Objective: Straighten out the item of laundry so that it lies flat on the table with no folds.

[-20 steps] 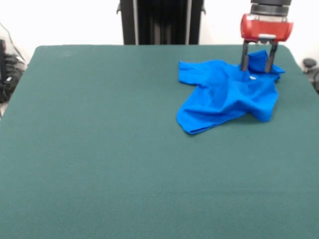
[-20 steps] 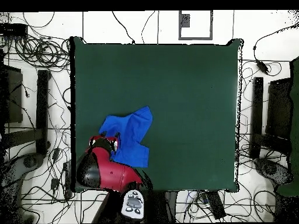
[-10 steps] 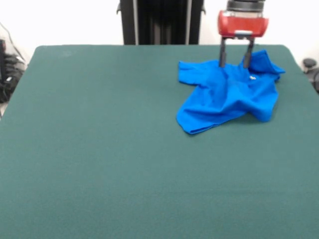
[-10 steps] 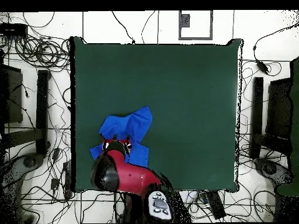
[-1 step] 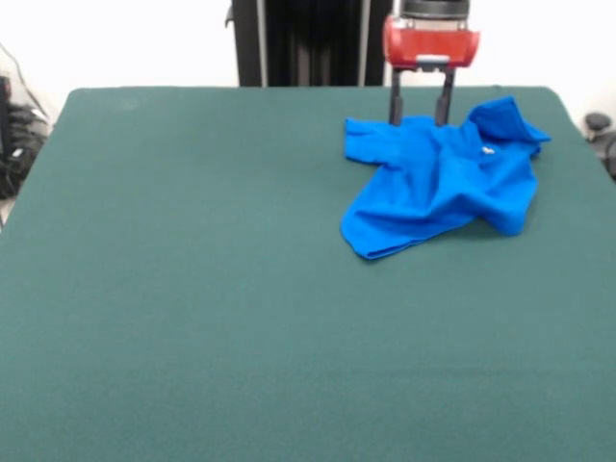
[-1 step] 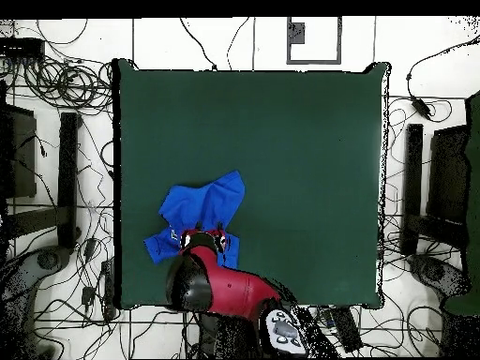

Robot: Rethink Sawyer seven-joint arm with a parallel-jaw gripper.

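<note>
claw [image 5: 420,122] open at crumpled t-shirt's [image 5: 438,183] far edge

Soft thin blue cloth T-shirt [image 5: 440,182] on matt green felt-like table [image 5: 212,289]; glossy red hand [image 5: 420,121] housing.

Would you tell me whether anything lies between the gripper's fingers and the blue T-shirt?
Nothing does. In the front view the gripper, open, has its fingers standing at the far edge of the T-shirt, with no other object between them.
</note>
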